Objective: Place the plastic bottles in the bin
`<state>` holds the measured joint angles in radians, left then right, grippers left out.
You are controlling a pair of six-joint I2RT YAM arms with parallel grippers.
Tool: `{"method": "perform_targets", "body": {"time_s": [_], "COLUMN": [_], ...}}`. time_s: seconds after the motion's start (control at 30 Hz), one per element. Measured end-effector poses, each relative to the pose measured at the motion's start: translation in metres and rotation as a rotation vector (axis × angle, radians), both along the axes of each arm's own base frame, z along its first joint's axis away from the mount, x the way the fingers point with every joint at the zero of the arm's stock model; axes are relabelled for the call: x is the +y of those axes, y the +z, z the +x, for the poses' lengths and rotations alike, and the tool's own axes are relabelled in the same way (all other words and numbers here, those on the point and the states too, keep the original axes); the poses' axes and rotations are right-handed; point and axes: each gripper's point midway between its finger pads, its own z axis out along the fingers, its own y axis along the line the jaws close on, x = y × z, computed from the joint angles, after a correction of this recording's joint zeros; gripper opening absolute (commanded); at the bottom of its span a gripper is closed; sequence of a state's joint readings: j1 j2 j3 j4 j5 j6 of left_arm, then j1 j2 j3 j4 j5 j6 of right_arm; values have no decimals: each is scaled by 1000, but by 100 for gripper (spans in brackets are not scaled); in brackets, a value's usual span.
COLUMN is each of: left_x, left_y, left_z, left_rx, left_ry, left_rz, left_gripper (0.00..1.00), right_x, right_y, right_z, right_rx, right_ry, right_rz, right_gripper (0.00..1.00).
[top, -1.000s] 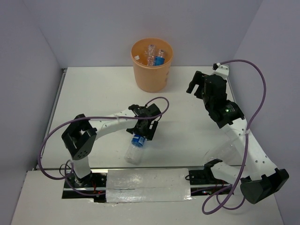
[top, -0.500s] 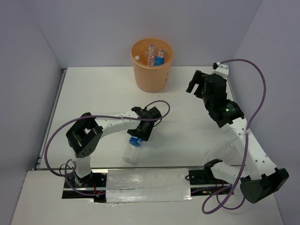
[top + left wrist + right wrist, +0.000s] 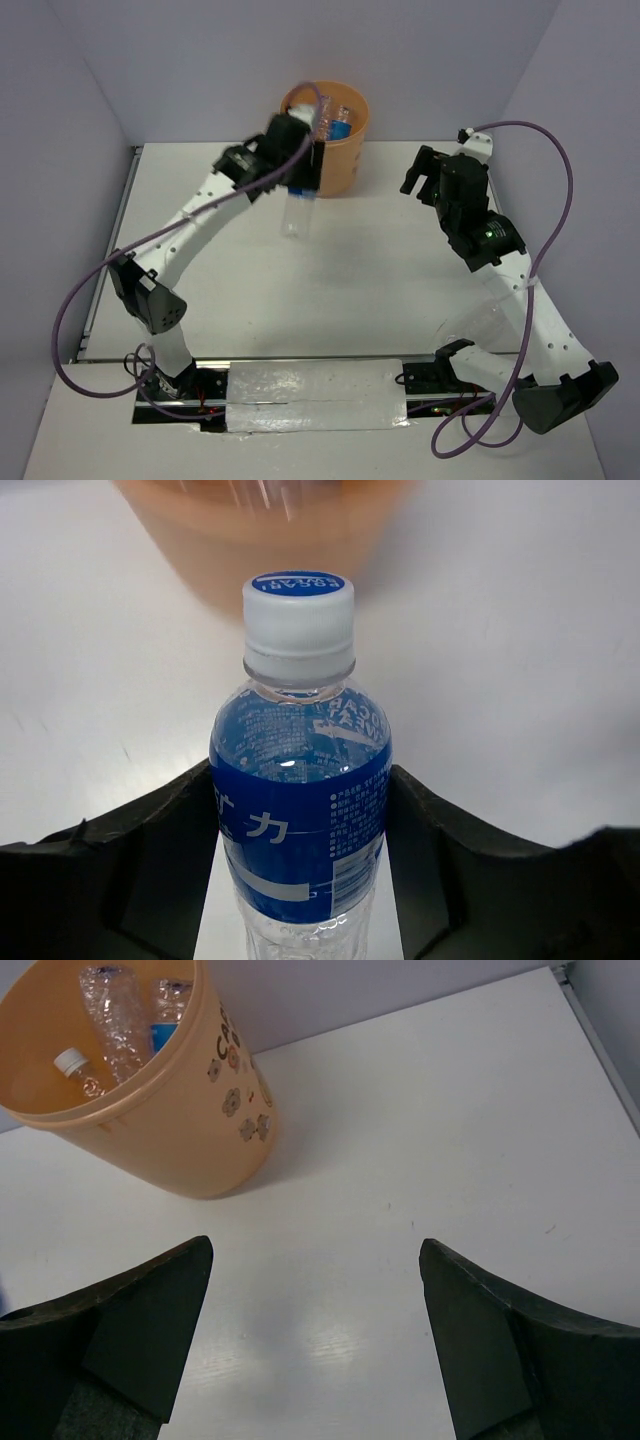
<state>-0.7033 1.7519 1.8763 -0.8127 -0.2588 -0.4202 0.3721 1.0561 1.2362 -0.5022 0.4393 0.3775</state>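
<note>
step: carry, likely the last one | left pincer (image 3: 302, 180) grips blue-labelled bottle (image 3: 300, 800) just near of bin (image 3: 340, 165) | right pincer (image 3: 315, 1305) wide, empty | next: clear the rim, release

Blue-labelled, white-capped bottle (image 3: 300, 820) aloft, cap up, just beside the orange bin (image 3: 340, 165), other clear bottles (image 3: 118, 1020) inside it.

- The bin (image 3: 190, 1130) was smooth orange plastic with a dull sheen.
- The bottles inside it (image 3: 115, 1010) were clear, crinkled plastic.
- The blue-labelled bottle (image 3: 300, 810) was clear, glossy plastic. Its label looked slick, and its white cap (image 3: 298, 620) looked matt.
- The counter (image 3: 420, 1160) was white, smooth and faintly shiny.
- The right end effector (image 3: 315, 1260) had fingers (image 3: 130, 1330) of matt black plastic.
- The cable (image 3: 560, 200) had a smooth purple sheath.
</note>
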Motion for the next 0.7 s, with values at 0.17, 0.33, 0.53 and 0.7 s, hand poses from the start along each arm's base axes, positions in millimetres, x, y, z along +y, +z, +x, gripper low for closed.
{"method": "perform_targets", "body": {"time_s": [0.17,0.33,0.53,0.7], "left_x": [36,62,38,26], "left_y": [163,210,209,206], "left_z": [87,116,151,172], "left_rx": [-393,-559,-638,-700], "left_ry": [114,153,122,118], "left_rz": [-241,-345,-403,-434], "left_gripper": [62,63,63,62], "right_x": [-8,-15,-10,-2], "right_y": [17,44,45,32], "right_z": [-4,-11,-13,-3], "right_rx": [-20,-71,-59,1], "right_ry": [-17,-28,1,25], "right_rz": [-37,-42,-30,-46], "right_gripper": [91,91,91,91]}}
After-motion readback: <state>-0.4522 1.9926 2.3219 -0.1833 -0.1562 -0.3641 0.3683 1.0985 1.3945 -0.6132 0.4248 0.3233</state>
